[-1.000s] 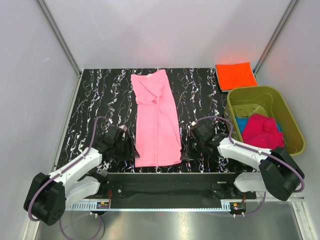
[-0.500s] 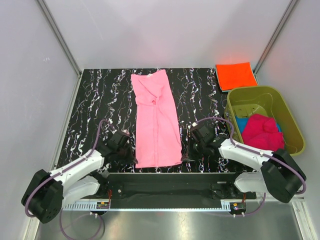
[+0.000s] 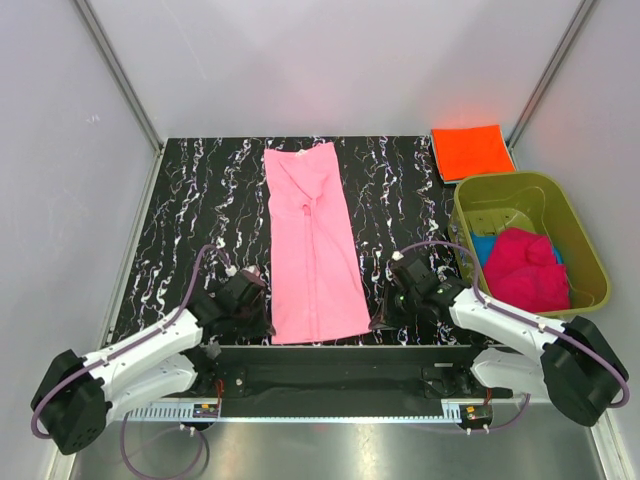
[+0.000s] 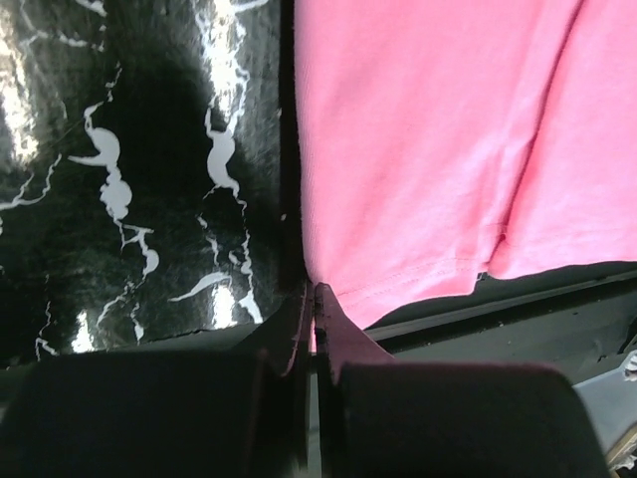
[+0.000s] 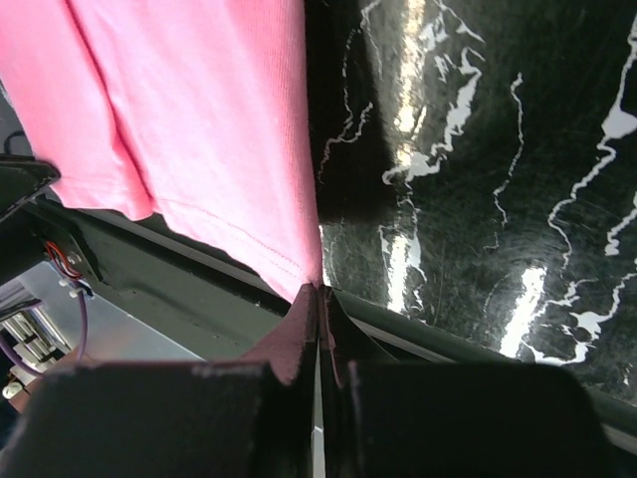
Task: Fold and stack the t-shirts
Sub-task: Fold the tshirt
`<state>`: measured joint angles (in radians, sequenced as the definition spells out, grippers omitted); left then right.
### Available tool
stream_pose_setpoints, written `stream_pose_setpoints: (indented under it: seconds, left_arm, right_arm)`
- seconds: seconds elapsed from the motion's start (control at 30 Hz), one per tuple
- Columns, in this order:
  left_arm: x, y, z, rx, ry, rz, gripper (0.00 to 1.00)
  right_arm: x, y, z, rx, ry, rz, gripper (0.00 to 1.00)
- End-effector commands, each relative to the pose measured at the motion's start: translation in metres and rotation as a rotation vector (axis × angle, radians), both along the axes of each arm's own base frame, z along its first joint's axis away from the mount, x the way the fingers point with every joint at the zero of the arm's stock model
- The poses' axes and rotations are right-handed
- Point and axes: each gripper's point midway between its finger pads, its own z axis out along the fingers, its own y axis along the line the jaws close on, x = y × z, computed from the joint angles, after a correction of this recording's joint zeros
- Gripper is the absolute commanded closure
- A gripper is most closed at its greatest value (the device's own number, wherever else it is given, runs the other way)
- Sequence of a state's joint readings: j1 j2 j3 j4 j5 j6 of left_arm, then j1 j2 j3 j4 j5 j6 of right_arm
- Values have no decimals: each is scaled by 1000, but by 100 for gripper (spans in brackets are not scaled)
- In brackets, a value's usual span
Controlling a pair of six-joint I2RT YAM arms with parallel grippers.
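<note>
The magenta t-shirt (image 3: pixel 525 268) hides most of the blue t-shirt (image 3: pixel 481 248) in the tub (image 3: pixel 500 205).

I am keeping my left arm (image 3: pixel 140 345) and right arm (image 3: pixel 510 315) stretched low, each one reaching from its base inward toward the middle, with the wrists angling toward each other. My left gripper (image 3: pixel 264 322) is clamping its jaws tight on the near left corner of the light pink t-shirt (image 3: pixel 315 250), its fingertips (image 4: pixel 338 334) pressing together in the wrist view. My right gripper (image 3: pixel 378 322) is pinching the near right corner the same way, jaws fully together.
</note>
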<state>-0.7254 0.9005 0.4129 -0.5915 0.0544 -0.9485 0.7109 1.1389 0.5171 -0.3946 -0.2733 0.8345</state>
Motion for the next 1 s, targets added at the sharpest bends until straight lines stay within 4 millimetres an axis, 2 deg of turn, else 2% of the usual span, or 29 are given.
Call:
stream_pose_setpoints:
  seconds: [0.0, 0.27, 0.3, 0.33, 0.5, 0.77, 0.97]
  left_arm:
    - [8, -1, 16, 3, -48, 28, 100]
    - [2, -4, 11, -28, -26, 44, 100]
    - [2, -5, 14, -43, -34, 48, 96]
    - [2, -6, 14, -49, -35, 50, 81]
    - [-2, -15, 10, -112, -20, 45, 64]
    - [-11, -11, -3, -82, 9, 48, 59]
    - [-13, -17, -2, -95, 7, 40, 59]
  right_arm:
    - [-7, -7, -3, -21, 2, 12, 100]
    - [-6, -5, 0, -12, -9, 27, 100]
    - [-7, -5, -1, -13, -5, 27, 100]
    - [-8, -6, -3, -15, -1, 29, 100]
    - [-10, -5, -5, -9, 4, 34, 100]
    - [-10, -4, -4, 6, 1, 26, 100]
    - [-10, -5, -5, 4, 3, 19, 100]
